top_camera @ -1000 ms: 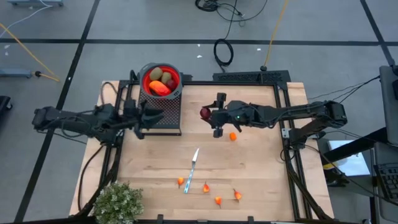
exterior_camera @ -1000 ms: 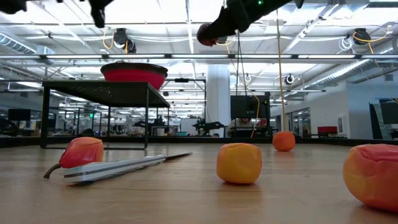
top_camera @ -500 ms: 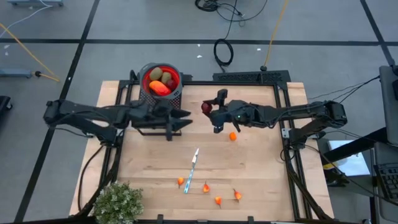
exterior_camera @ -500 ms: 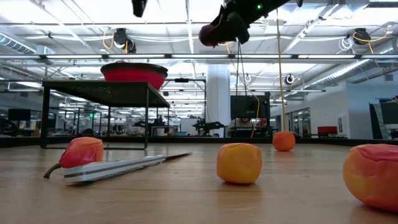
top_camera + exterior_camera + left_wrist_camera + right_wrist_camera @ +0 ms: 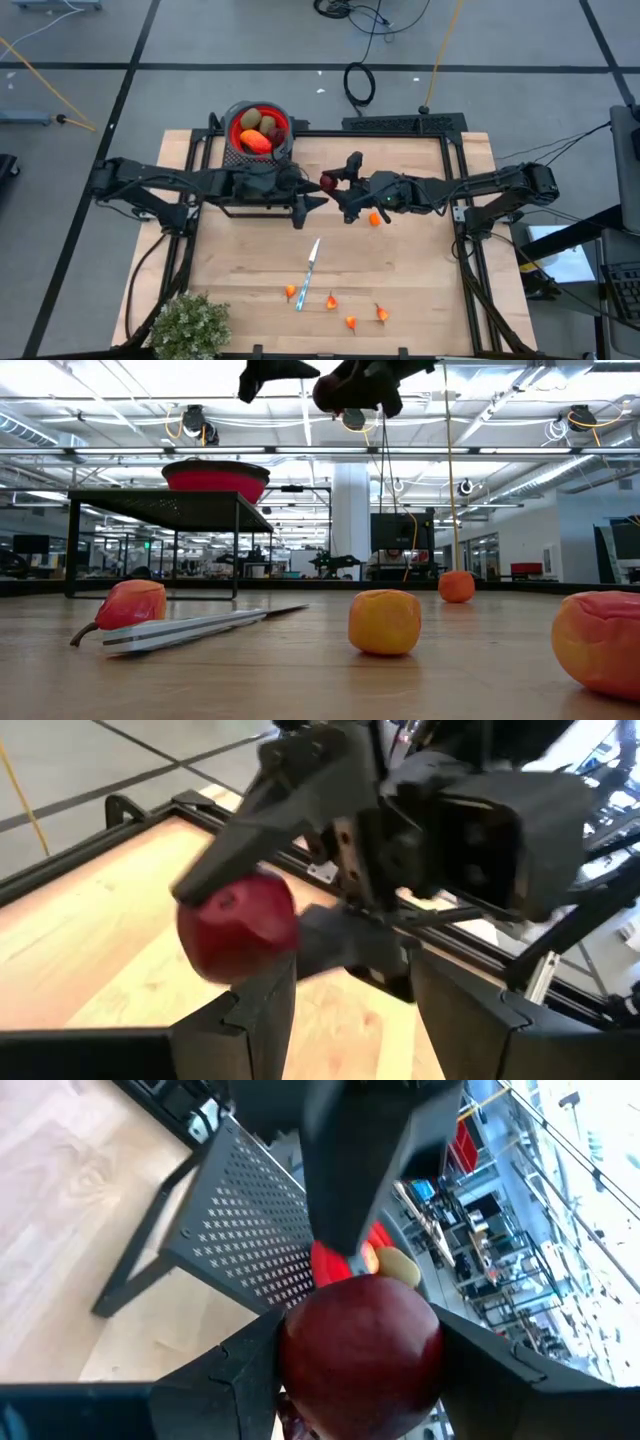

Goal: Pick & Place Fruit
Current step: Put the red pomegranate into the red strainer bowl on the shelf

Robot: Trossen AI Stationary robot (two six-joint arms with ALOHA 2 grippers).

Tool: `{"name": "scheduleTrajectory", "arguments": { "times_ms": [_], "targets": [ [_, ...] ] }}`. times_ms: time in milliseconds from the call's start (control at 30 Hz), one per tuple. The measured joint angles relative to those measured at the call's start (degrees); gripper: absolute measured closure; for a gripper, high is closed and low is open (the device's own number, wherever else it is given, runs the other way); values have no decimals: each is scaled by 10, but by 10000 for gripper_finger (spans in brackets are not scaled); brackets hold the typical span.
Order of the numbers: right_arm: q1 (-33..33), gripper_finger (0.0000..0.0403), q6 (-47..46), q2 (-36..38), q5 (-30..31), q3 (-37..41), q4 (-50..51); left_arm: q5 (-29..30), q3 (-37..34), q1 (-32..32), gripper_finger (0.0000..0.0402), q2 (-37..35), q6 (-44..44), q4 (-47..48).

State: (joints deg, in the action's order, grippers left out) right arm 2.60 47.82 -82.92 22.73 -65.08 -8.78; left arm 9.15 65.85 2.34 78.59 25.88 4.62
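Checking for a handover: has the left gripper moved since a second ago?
Yes. In the high view the left gripper has swung from over the black mesh stand out past its right edge, close to the dark-red ball held by the right gripper.

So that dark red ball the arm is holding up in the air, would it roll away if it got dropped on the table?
Probably. The dark red ball looks round and smooth, so it would likely roll on the flat wooden table. It seems stiff: the right gripper pinches it without denting it. Its glossy skin may be slippery between the jaws.
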Motion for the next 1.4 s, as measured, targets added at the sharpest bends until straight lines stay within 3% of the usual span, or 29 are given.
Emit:
{"name": "scheduleTrajectory", "arguments": {
  "times_ms": [433,733,1400],
  "targets": [
    [14,193,-1,0,4,0,0,29,1,-8,203,2,-1,30],
    [15,193,-6,0,0,0,1,30,0,-8,175,1,-2,29],
    [15,193,-7,0,-1,0,0,30,0,-8,173,1,-2,19]
  ]
}}
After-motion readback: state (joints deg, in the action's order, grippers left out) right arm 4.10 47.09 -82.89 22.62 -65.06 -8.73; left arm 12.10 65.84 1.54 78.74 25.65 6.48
